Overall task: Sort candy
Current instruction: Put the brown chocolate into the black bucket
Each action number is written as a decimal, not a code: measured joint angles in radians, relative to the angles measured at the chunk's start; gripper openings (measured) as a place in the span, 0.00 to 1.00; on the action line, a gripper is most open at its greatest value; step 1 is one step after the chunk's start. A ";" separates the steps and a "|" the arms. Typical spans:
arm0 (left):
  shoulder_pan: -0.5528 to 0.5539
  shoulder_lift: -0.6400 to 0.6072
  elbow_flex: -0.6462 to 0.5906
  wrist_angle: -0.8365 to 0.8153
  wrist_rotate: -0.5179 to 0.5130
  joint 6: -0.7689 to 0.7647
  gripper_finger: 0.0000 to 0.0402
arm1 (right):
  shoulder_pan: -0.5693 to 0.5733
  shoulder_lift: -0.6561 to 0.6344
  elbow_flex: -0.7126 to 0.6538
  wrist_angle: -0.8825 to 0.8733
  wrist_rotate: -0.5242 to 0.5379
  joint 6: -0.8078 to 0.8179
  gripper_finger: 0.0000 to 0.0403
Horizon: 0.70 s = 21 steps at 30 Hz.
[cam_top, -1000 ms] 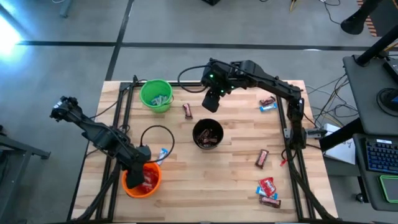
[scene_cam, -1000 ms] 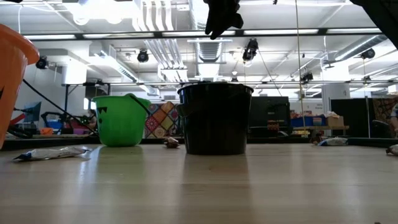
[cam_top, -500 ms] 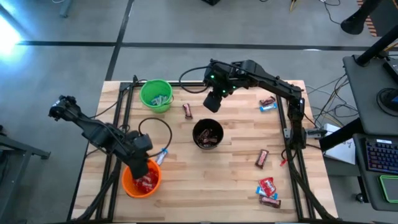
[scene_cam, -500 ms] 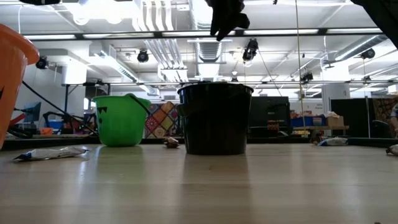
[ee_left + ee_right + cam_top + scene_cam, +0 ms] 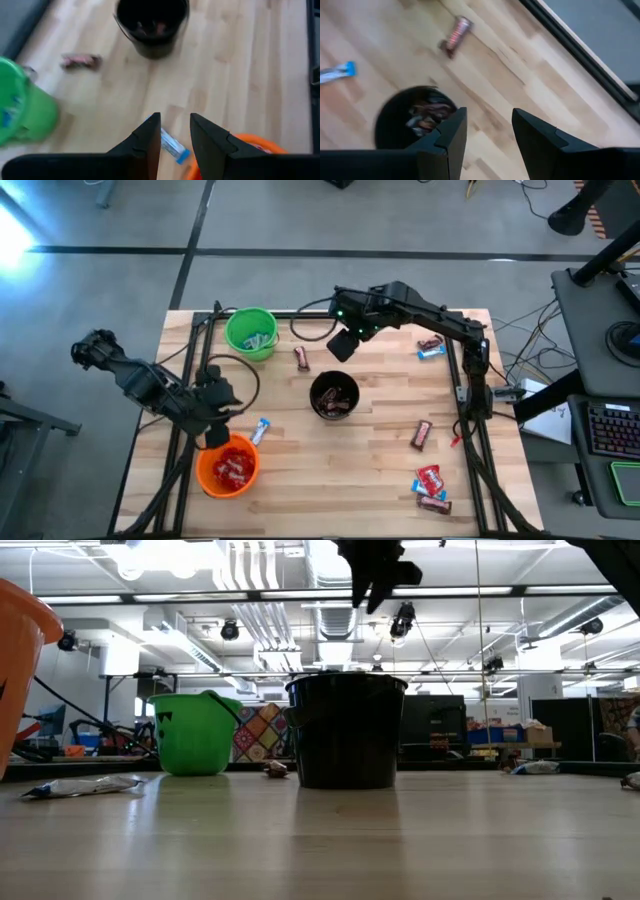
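Note:
Small wrapped candy bars lie scattered on the wooden table. My left gripper [image 5: 220, 426] [image 5: 175, 135] is open and empty. It hovers just past the far rim of the orange cup [image 5: 228, 468], which holds red candies, and its fingers frame a blue-and-white candy [image 5: 260, 430] [image 5: 171, 145] lying flat on the table. My right gripper [image 5: 342, 345] [image 5: 487, 132] [image 5: 380, 570] is open and empty too, held high over the table just beyond the black cup [image 5: 333, 396] [image 5: 415, 118], which holds dark brown candies. A brown-wrapped candy [image 5: 301, 358] [image 5: 456, 31] lies between the green cup and the black cup.
The green cup [image 5: 251, 333] holds blue-and-white candies at the far left. Loose candies lie at the far right [image 5: 430, 346], at mid right [image 5: 421, 434] and at the near right [image 5: 430, 485]. Black frame rails [image 5: 195, 360] run along both table sides. Bare wood lies near the black cup.
My left gripper has risen from over the orange cup and drawn back toward the far edge, coming to stand by the blue-and-white candy. My right gripper has shifted slightly toward the table's right while staying high above the black cup.

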 joint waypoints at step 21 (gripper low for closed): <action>0.006 -0.110 0.000 0.002 -0.133 0.150 0.22 | 0.149 -0.004 -0.091 -0.049 0.112 0.277 0.38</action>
